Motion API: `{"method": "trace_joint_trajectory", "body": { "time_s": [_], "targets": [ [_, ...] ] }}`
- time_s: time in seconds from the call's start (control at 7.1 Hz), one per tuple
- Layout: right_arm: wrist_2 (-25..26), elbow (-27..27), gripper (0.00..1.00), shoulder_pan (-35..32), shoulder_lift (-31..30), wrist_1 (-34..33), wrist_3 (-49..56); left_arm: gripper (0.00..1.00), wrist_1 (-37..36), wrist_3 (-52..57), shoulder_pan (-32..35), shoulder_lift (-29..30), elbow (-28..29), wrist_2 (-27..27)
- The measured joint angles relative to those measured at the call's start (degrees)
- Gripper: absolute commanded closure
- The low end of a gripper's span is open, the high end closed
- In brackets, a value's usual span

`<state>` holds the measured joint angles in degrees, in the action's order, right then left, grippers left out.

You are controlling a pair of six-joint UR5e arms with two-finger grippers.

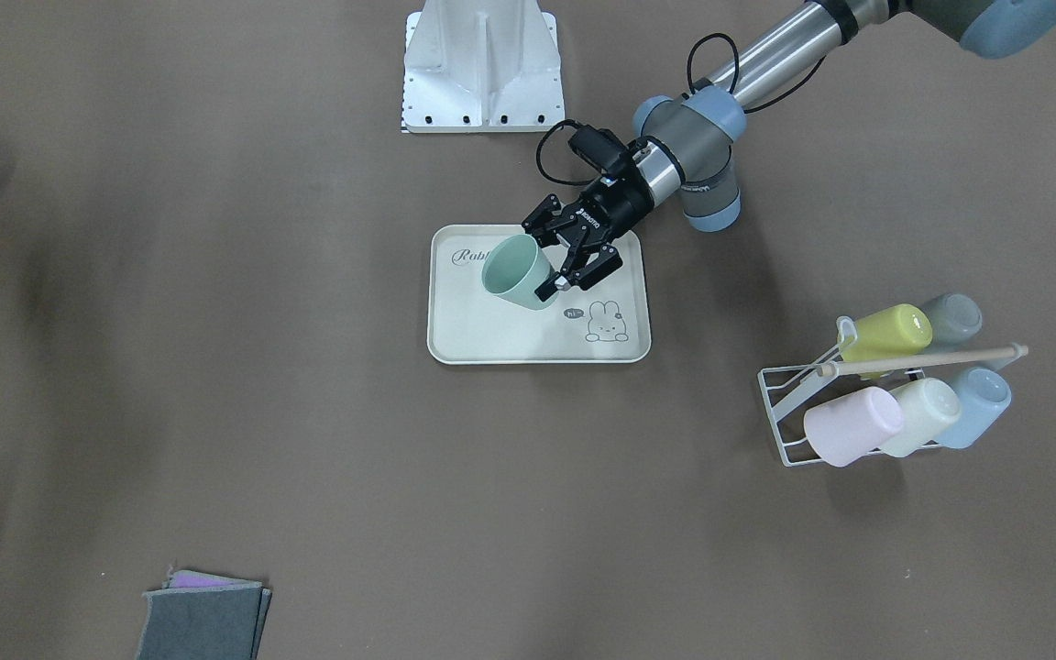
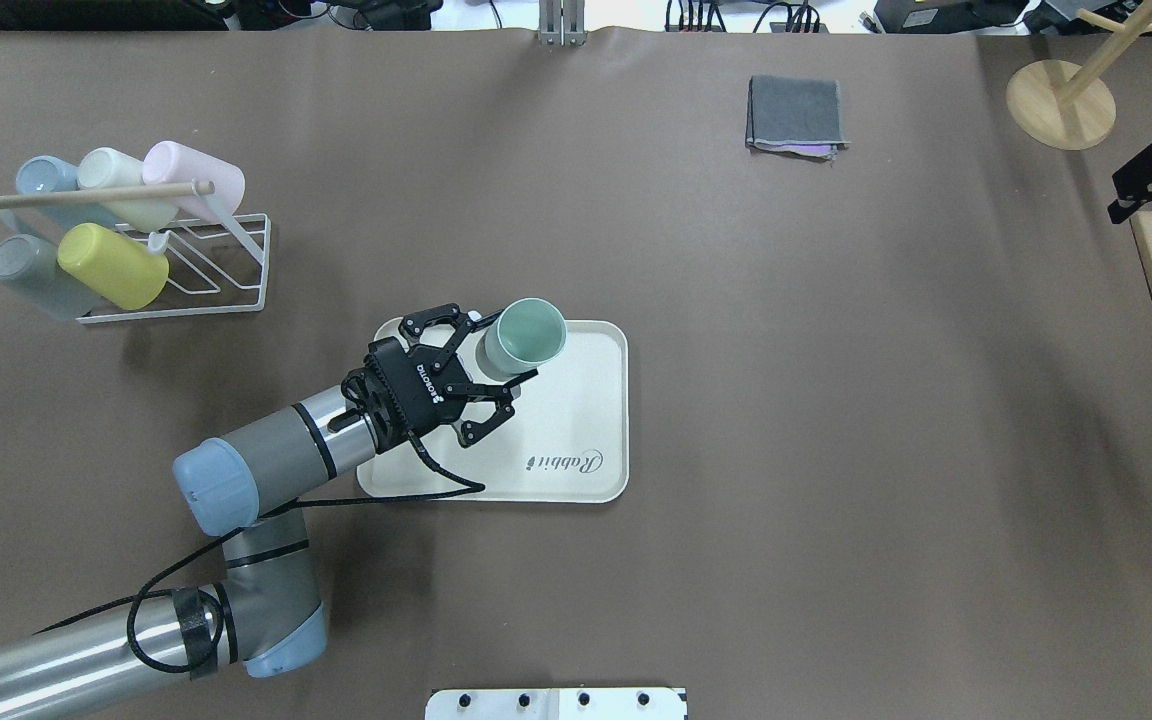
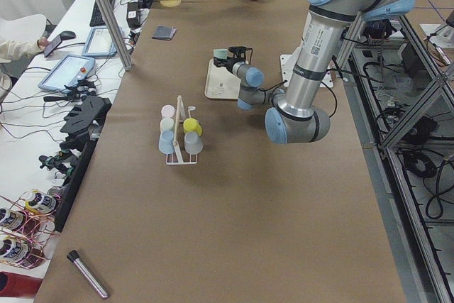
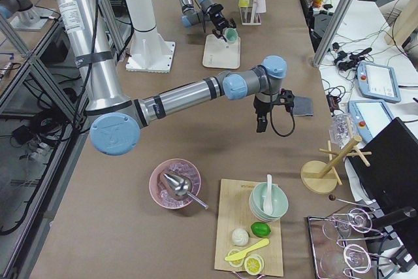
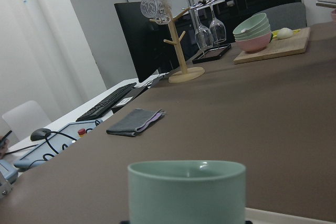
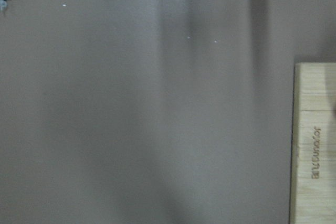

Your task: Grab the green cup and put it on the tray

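My left hand (image 2: 506, 346) is clamped on the green cup (image 2: 528, 333), holding it tilted over the tray (image 2: 576, 420), inside its edges. The pickup looks done. Lowering and letting go remain, and I think the base hangs clear, though the angles make that unsure.

I'm driving this from afar, and it is plainly a robotics lab, not a home. An industrial arm (image 2: 266, 455) reaches over a long counter (image 2: 836, 400) under one brown sheet, with a white bolted pedestal (image 1: 482, 73) at its edge. Aluminium posts (image 3: 108, 18) rise beside it and loose cables (image 3: 425, 204) lie below. A side desk holds a touch-screen pendant (image 3: 67, 70), a keyboard (image 5: 105, 109), a mouse (image 5: 41, 134) and a dark monitor (image 5: 139, 40) — the cup rack (image 2: 176, 313) and cutting board (image 4: 230, 210) sit well apart among this gear.
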<state>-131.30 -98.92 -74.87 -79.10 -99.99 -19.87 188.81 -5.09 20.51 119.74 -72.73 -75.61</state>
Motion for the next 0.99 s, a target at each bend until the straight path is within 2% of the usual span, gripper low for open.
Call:
{"method": "trace_joint_trajectory", "body": {
  "time_s": [0.42,0.99],
  "targets": [
    [-2.5,-1.2,0.01,-3.0,-7.7,-1.3,2.5,0.86,0.1,-5.7,-0.7,0.1,1.3,-0.1],
    [-4.0,0.8,0.01,-7.5,-11.1,-1.3,5.9,0.83,-0.1,-14.1,-1.3,0.2,2.8,-2.0]
  ]
}}
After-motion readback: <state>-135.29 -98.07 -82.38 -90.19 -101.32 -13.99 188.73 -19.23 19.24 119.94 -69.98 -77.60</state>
